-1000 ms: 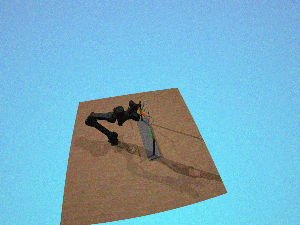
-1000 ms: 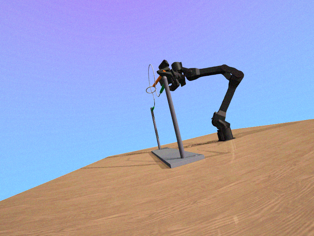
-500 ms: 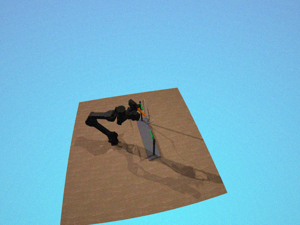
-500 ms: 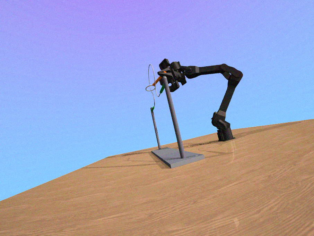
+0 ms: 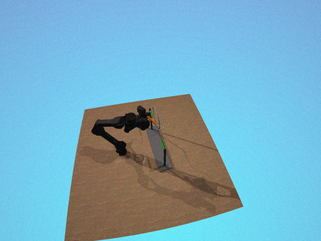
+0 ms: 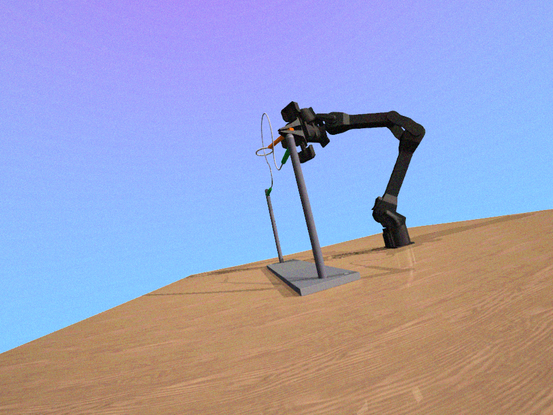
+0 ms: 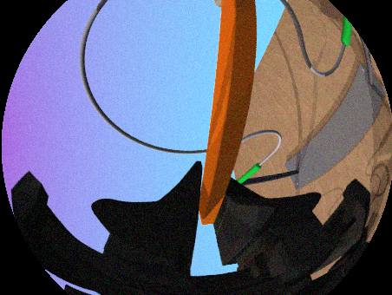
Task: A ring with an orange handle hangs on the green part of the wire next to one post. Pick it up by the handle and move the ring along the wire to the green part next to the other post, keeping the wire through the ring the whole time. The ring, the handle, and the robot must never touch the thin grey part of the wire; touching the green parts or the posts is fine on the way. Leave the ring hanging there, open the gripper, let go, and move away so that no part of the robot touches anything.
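clamped on the orange handle (image 5: 151, 119) (image 6: 276, 142) (image 7: 230, 100), the end effector (image 5: 147, 115) (image 6: 281, 130) (image 7: 202, 165) hangs above the base (image 5: 155, 142) (image 6: 330, 279) (image 7: 340, 126), near the top of one post (image 5: 151, 124) (image 6: 306, 205). the ring (image 5: 163, 128) (image 6: 257, 154) sits near the wire's tall loop (image 5: 153, 110) (image 6: 262, 122), out past the base's long edge, with open air beyond; the counter's (image 5: 108, 207) (image 6: 401, 348) (image 7: 269, 104) edges lie well apart from the base.
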Motion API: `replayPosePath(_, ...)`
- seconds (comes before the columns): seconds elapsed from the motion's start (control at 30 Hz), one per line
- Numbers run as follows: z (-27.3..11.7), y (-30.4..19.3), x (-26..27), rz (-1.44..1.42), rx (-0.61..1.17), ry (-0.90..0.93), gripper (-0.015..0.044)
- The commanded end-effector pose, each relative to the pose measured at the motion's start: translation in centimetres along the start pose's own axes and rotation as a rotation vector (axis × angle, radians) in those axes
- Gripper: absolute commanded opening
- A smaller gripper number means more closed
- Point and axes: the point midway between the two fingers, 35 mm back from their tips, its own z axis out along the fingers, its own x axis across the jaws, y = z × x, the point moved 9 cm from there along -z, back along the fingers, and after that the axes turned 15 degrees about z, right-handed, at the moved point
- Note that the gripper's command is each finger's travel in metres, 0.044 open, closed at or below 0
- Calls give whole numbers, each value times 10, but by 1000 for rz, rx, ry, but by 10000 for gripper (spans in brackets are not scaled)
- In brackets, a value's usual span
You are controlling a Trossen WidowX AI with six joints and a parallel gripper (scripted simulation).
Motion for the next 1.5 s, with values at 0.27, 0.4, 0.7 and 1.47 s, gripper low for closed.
replayPosePath(0.27,1,-1,3,-130,-38,-60,-150)
replayPosePath(0.4,1,-1,2,-173,-50,-83,-150)
replayPosePath(0.7,2,-2,2,-270,-78,-134,-150)
replayPosePath(1.47,4,-4,0,-481,-139,-244,-150)
